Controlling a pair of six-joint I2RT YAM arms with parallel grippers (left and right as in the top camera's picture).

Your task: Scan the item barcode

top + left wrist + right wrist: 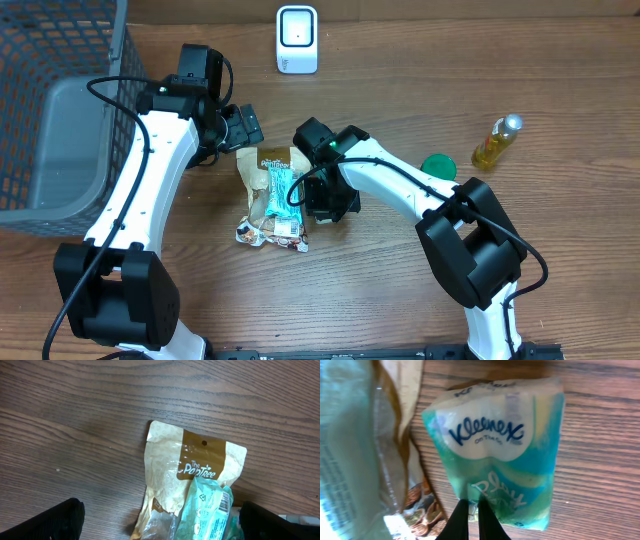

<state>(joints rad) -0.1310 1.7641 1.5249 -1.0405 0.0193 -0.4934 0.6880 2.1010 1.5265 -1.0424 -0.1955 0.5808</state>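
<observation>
Now, look at the tissue pack point(281, 190). It lies flat beside a brown snack bag point(262, 160), well away from the scanner point(297, 40), on the side nearer the robot. Both rest on the surface point(400, 60).

Your right fingers point(461, 522) are pressed close together at the edge of the pack. You cannot tell if a bit of wrapper is pinched between them. Your left fingers point(55, 521) are spread wide and hold nothing. They hang over the end of the snack bag that is nearer the scanner.

The pack is probably light, soft and squashy, and its shiny wrapper looks slippery. A tiny pinch on the thin edge could slide off, or the pack could flop and swing. You would do better to take it across its middle, with one finger on each long side, and squeeze gently.

No barcode shows on the side of the pack that faces up. Keep your fingers off the barcode so the scanner can read it.
</observation>
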